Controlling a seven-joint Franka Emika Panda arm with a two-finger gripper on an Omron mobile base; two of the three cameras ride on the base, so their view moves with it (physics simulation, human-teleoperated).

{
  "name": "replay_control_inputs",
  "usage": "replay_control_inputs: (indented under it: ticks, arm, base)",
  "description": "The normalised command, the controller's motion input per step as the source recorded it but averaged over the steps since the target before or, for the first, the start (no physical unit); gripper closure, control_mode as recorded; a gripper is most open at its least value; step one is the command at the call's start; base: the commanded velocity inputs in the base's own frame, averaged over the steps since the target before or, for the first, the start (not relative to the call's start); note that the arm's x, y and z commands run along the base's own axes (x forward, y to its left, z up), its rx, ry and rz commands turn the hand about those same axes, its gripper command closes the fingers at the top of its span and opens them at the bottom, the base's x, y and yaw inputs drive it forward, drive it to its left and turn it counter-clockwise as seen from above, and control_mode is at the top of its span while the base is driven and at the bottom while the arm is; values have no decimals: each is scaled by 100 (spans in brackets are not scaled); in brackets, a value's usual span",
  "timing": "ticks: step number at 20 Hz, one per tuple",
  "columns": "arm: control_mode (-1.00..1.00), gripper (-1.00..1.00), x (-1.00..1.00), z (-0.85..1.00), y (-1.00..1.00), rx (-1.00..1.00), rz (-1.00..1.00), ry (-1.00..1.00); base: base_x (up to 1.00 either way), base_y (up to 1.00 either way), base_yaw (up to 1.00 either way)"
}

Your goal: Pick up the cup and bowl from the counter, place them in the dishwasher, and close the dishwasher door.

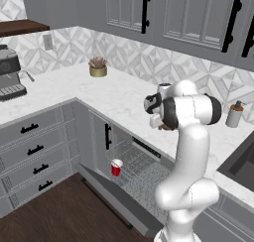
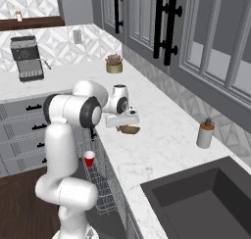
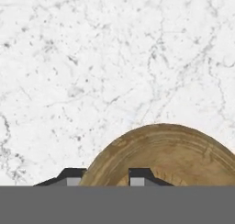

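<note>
The gripper (image 3: 104,176) is down on the bowl (image 3: 167,156) now. In the hand view one dark fingertip sits outside the tan rim and the other just inside it, so the jaws straddle the bowl's wall, drawn in close. They look closed on the rim, with wood grain between the two tips.

From the right base view the bowl (image 2: 128,130) sits on the counter (image 2: 162,135) near the front edge, tucked right under the white hand (image 2: 122,119). From the left base view just a brown sliver of the bowl (image 1: 166,127) peeks out beside the arm's big elbow joint; whether it has left the marble I cannot tell.

Below the counter the dishwasher door (image 1: 111,199) hangs open, tilted partway down, and the wire rack (image 1: 141,174) is pulled out over it. The cup (image 1: 116,167) stands upright in that rack, red with its white rim up; the right base view shows the cup (image 2: 89,159) there too.

Further along the counter, a soap bottle (image 2: 205,133) stands by the dark sink (image 2: 196,199), well apart from the bowl. A potted plant (image 1: 97,67) sits back by the tiled wall, and a coffee machine (image 2: 27,58) occupies the far leg of the counter.
</note>
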Motion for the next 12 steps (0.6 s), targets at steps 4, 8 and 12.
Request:
replay_control_inputs:
  ticks: [4, 8, 12]
  arm:
    - [-100, 100, -83, 32, 64, 0, -1, -9]
    - [-100, 100, -99, 33, 93, -3, -1, -17]
    - [-100, 100, -100, 3, 100, -5, -6, -10]
  base:
    - [0, 0, 0]
    - [0, 0, 0]
    - [0, 0, 0]
